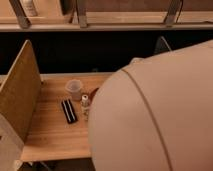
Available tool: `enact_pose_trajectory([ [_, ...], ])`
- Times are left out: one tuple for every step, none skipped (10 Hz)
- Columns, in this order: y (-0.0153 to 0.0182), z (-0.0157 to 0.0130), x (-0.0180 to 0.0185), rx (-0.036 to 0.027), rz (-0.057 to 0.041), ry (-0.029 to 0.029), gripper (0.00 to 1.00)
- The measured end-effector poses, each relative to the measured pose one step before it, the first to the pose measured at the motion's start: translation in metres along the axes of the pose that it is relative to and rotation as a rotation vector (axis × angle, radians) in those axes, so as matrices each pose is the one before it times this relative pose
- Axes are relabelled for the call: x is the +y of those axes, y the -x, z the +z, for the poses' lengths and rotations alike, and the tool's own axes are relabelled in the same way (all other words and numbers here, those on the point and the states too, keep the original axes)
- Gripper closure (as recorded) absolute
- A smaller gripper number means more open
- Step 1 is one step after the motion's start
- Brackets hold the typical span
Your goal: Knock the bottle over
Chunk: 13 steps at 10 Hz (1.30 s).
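Note:
A small clear bottle (85, 105) with a white cap stands upright on the wooden table (50, 131), near its middle. The large pale arm body (155, 115) fills the right half of the camera view and hides the table's right side. The gripper is out of view, either hidden behind the arm or outside the frame.
A clear plastic cup (73, 89) stands just behind and left of the bottle. A flat black object (69, 110) lies left of the bottle. A dark reddish object (94, 93) peeks out at the arm's edge. A tan divider panel (19, 95) stands along the table's left side.

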Motion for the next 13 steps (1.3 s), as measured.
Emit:
enact_pose_trajectory([
  [0.00522,-0.00144,-0.01684,-0.04143,-0.03105,-0.03426,1.0],
  [0.00466,-0.00189,-0.00955,-0.03261,-0.01977,-0.02293,1.0],
  [0.00194,-0.00001,-0.01123,-0.02784,-0.02315,-0.02166,1.0],
  [0.00192,0.00172,-0.01401,-0.02822,-0.02123,-0.0293,1.0],
  [0.0045,0.00424,-0.01309,-0.03175,-0.01515,-0.03061,1.0],
  [0.00069,0.00207,-0.00638,-0.01175,-0.00838,-0.01317,1.0],
  [0.0001,-0.00029,0.00055,0.00103,0.00122,0.00032,1.0],
  [0.00086,-0.00054,0.00157,0.00084,0.00309,0.00089,1.0],
  [-0.00061,0.0003,-0.00089,-0.00009,-0.00183,-0.00035,1.0],
  [-0.00054,0.00012,-0.00055,0.00091,-0.00122,-0.00053,1.0],
  [0.00122,0.00195,-0.00201,-0.00086,-0.004,-0.00462,1.0],
  [0.00358,0.0072,-0.00782,-0.00997,-0.01409,-0.01358,1.0],
  [0.00319,0.01208,-0.01625,-0.01899,-0.02807,-0.02545,1.0],
])
